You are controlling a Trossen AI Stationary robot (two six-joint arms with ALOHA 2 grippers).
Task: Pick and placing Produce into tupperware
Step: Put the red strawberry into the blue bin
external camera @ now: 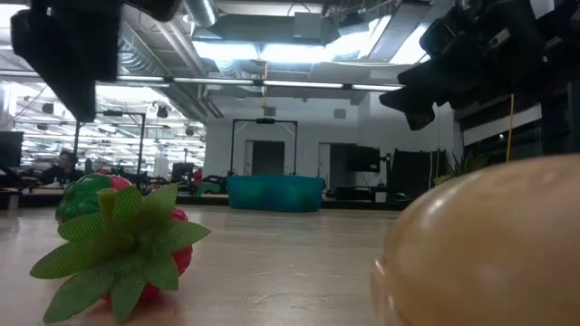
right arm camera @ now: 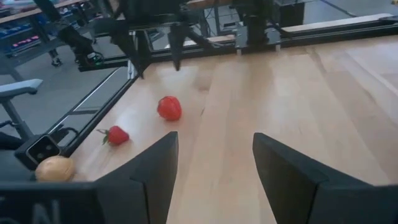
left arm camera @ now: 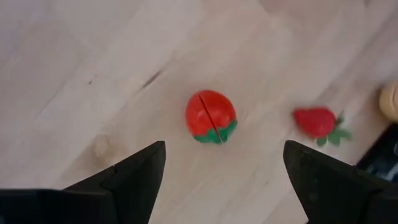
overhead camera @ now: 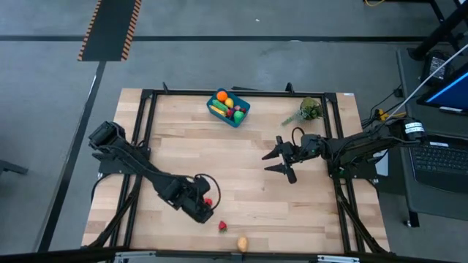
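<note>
A red toy tomato with a green base [left arm camera: 211, 117] lies on the wood near the table's near edge. My left gripper [left arm camera: 224, 144] hovers over it, open, with one finger on either side and touching nothing; the high view shows the left gripper [overhead camera: 208, 208] there too. A toy strawberry [overhead camera: 223, 227] and a tan toy [overhead camera: 242, 243] lie closer to the near edge. The blue tupperware [overhead camera: 229, 107] sits at the far edge and holds several pieces of produce. My right gripper [overhead camera: 265, 162] is open above mid-table, right of centre, pointing left.
A grey-green plant sprig [overhead camera: 309, 111] lies near the far right corner. A black frame [overhead camera: 150, 95] runs round the tabletop. The low view has the strawberry [external camera: 118, 240] and the tan toy [external camera: 489, 249] close up. Bare wood lies between the tomato and the tupperware.
</note>
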